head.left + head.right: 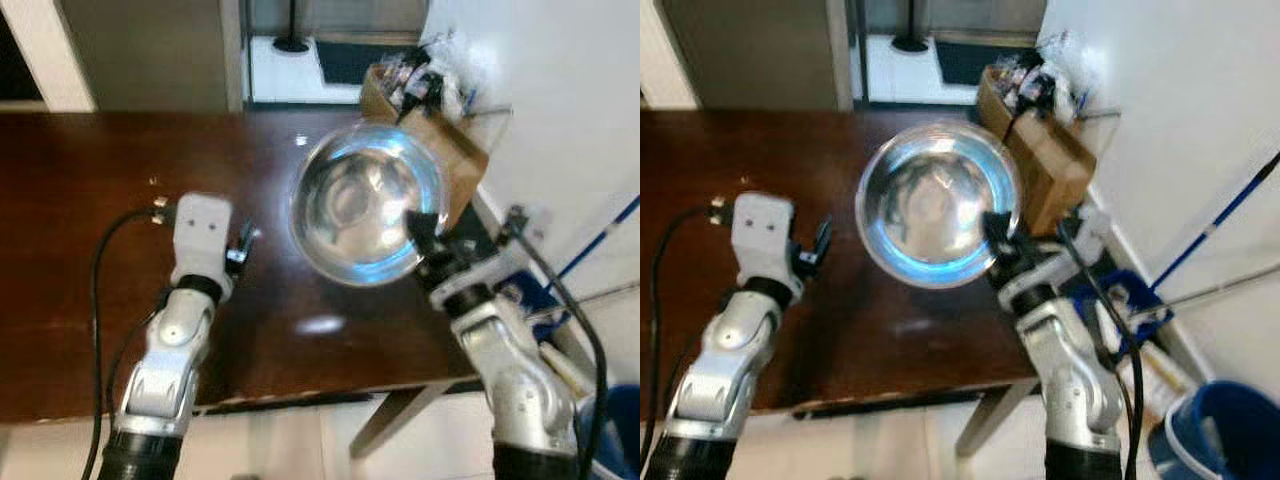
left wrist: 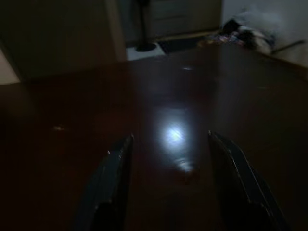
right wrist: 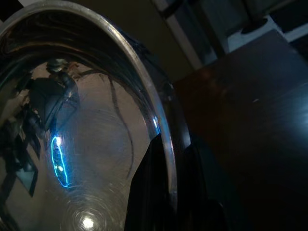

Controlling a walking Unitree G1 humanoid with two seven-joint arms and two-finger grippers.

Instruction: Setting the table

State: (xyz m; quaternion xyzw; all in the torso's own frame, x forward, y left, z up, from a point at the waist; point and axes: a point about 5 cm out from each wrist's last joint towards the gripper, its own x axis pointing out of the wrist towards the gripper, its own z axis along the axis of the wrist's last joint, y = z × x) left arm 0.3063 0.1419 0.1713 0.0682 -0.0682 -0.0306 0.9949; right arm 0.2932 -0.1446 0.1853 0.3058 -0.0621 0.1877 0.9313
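Above the dark worktop (image 1: 80, 300), the steel bowl (image 1: 365, 205) hangs pinched at its rim by your right hand (image 1: 425, 240). Lower it level and let go only once it is seated. Your left hand (image 2: 168, 183) hovers empty, fingers spread; keep it clear.

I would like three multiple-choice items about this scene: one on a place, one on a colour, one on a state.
1. Where is the metal bowl?
A. on the floor
B. held above the table
C. inside the cardboard box

2. What colour is the table?
A. white
B. green
C. dark brown

3. How is the left gripper?
A. open, holding nothing
B. shut on a cup
C. shut on the bowl

Answers: 1 B, the right gripper clamps its rim; 2 C, its top is glossy dark wood; 3 A, its fingers stand apart over bare tabletop.
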